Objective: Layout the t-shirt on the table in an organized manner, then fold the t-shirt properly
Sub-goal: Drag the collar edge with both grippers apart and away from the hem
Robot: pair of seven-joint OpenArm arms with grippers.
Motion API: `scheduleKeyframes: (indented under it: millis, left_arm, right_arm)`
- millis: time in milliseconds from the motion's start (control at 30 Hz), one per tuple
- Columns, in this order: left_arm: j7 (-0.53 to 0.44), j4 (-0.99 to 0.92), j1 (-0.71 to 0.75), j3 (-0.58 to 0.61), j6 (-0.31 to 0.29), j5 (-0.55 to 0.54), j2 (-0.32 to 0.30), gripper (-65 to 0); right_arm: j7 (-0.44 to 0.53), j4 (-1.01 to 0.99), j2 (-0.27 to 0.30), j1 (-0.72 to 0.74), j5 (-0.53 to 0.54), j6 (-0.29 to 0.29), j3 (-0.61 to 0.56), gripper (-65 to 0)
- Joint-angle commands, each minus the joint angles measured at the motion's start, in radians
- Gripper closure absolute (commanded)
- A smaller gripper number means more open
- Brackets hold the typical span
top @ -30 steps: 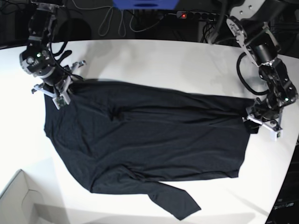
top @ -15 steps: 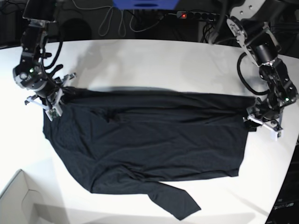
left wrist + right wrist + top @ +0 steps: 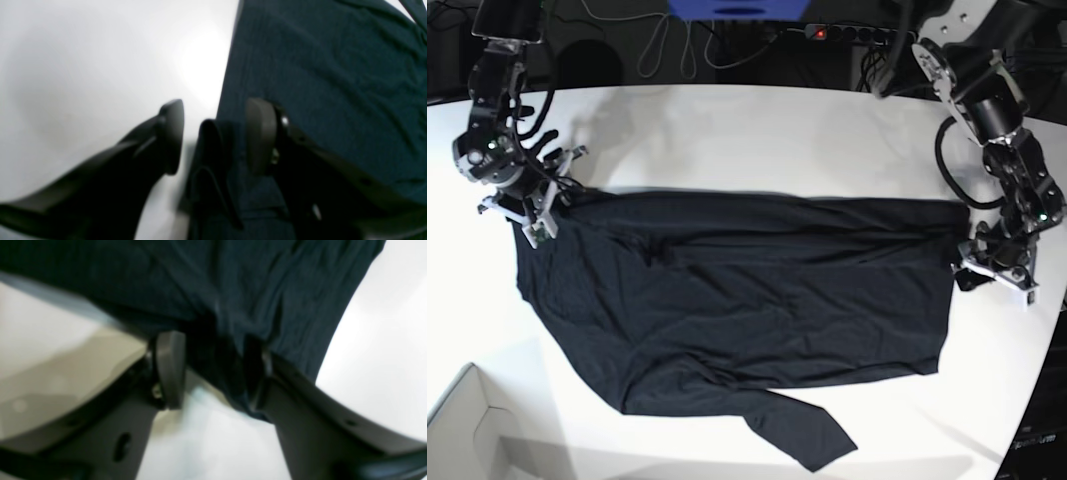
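While base view hides gaps, wrist views show both fingers (image 3: 213,136) (image 3: 213,370) parted, t-shirt (image 3: 747,300) folds between.

One t-shirt (image 3: 737,300), one table (image 3: 757,140), two claws: left (image 3: 992,272), right (image 3: 532,215).

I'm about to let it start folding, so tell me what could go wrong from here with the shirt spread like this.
1. The left hand stands part open around a bunched fold at the t-shirt's edge; pulling now may let it slip out.
2. In the right wrist view the right hand has its pads apart with cloth between them; that corner could drop crooked.
3. One sleeve lies twisted near the table's front edge, so a fold might trap it.
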Motion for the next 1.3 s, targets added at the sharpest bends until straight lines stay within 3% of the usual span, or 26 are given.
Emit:
scheduleKeyframes:
  millis: [0, 100, 200, 333, 567, 767, 1000, 1267]
  left_arm:
    - [-0.021, 0.046, -0.02, -0.005, -0.01, -0.018, -0.012, -29.4]
    - [0.018, 0.129, 0.018, -0.008, -0.012, -0.032, -0.007, -29.4]
    - [0.06, 0.208, 0.067, -0.008, -0.012, -0.139, -0.002, -30.3]
    - [0.097, 0.311, 0.172, -0.008, 0.0, -0.254, -0.001, -38.6]
    - [-0.036, 0.304, 0.316, -0.008, 0.0, -0.268, 0.07, -47.3]
    - [-0.121, 0.208, 0.323, -0.006, -0.003, -0.272, 0.091, -51.4]
    - [-0.197, 0.126, 0.322, -0.008, -0.001, -0.274, 0.091, -51.6]
    - [-0.194, 0.023, 0.293, -0.003, -0.009, -0.274, 0.091, -51.2]
  right_arm:
    - [0.018, 0.019, 0.009, 0.016, 0.013, -0.004, 0.012, -34.0]
    - [0.018, 0.026, -0.022, 0.02, 0.014, -0.004, 0.084, -37.3]
    - [0.018, 0.064, -0.055, 0.02, 0.014, -0.004, 0.153, -38.7]
    - [0.018, 0.135, -0.068, 0.012, 0.014, -0.004, 0.161, -38.8]
    - [0.02, 0.159, -0.069, -0.019, 0.014, -0.004, 0.167, -38.8]
    - [0.02, 0.158, -0.069, -0.031, 0.016, -0.004, 0.161, -38.6]
    - [0.02, 0.159, -0.075, -0.046, 0.016, -0.004, 0.165, -38.5]
    - [0.023, 0.161, -0.074, -0.065, 0.016, -0.004, 0.165, -38.5]
